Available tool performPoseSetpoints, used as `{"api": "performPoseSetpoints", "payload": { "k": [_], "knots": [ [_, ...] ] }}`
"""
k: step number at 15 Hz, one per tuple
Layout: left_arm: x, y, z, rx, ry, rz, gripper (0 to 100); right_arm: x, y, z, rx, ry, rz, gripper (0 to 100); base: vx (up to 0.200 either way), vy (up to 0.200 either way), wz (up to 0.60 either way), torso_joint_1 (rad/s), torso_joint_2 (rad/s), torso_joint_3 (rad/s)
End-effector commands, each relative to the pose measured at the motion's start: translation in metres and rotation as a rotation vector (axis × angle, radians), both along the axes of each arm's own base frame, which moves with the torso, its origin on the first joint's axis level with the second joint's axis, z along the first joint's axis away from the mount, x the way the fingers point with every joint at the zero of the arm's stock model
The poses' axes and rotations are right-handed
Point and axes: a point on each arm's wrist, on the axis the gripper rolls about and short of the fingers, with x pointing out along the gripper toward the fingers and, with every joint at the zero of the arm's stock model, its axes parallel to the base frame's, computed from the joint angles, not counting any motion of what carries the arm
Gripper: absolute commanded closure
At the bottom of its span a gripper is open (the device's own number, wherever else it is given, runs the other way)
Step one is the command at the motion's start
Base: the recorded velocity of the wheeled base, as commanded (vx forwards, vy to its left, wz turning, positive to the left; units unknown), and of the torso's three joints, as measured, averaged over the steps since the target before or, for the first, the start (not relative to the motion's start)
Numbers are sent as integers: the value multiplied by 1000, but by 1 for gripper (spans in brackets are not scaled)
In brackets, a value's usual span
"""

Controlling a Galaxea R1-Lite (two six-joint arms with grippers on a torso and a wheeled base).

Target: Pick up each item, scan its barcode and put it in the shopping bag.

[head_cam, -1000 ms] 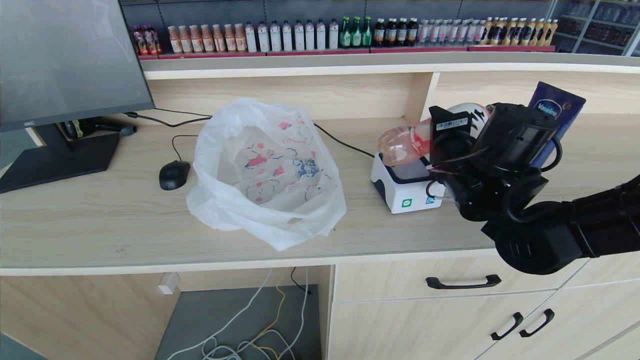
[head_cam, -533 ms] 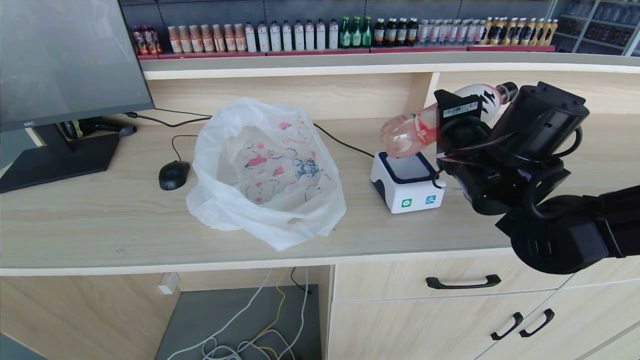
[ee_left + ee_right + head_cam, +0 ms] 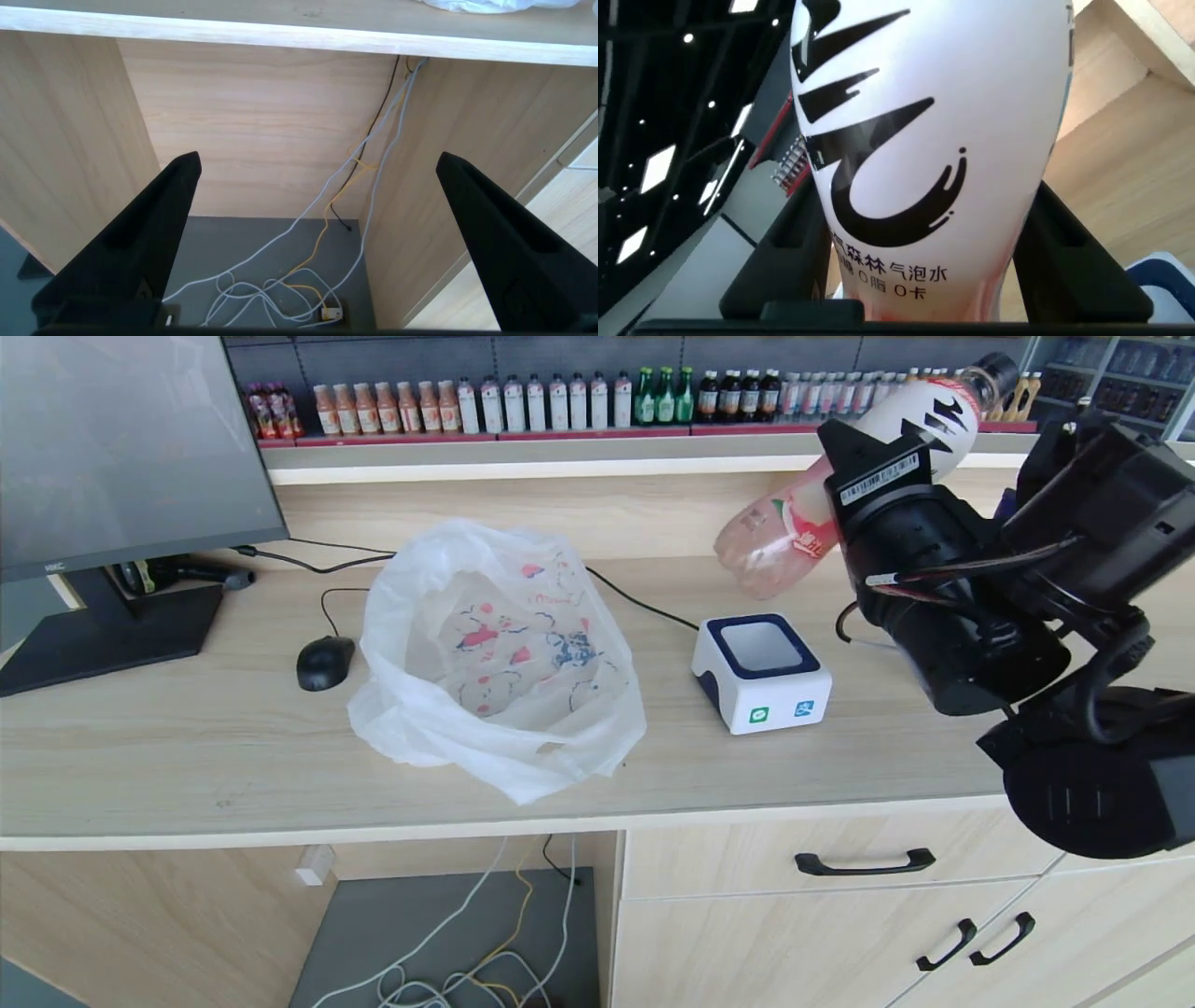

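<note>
Since the right claw [image 3: 866, 467] is clamped round the middle of the bottle [image 3: 782, 537] and holds it tilted in the air, base down toward the robot's left and cap up, the step in hand looks like the carry to the shopping bag [image 3: 495, 663]. Whether the barcode registered cannot be told from here. The bottle hangs above and behind the scanner [image 3: 761, 672], apart from it, and the scanner stands on the tabletop [image 3: 187, 747] between the claw and the bag.

To do this well, I would travel leftward at this height, so the base passes clear of the scanner and of the bag's near rim. The bag is thin, limp plastic with its mouth gaping upward; a sideways brush would likely fold the rim shut or drag the whole bag along the tabletop. Come in from above the middle of the mouth, lower the base in first, and let go only once the base is well inside, since a drop from high could tip the bag over. The bottle [image 3: 924, 159] is smooth and round, so the grip should stay firm and the wrist turn slowly.

The left claw [image 3: 318, 161] is held just above tabletop height at the counter's front edge with its 2 fingers spread wide, holding nothing.
</note>
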Motion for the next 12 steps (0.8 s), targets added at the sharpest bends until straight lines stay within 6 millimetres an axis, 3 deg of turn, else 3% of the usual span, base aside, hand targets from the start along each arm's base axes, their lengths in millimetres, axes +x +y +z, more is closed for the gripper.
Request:
{"api": "performPoseSetpoints", "payload": {
  "k": [1,5,12],
  "knots": [
    [0,0,0,0,0,-2,0,-12,4,9,-78,-54,17,100,0,0,0,0,0,0],
    [0,0,0,0,0,0,0,-16,1,5,-277,-134,-108,100,0,0,0,0,0,0],
    [0,0,0,1,0,0,0,-33,-8,-14,-564,-283,-144,100,0,0,0,0,0,0]
  ]
}}
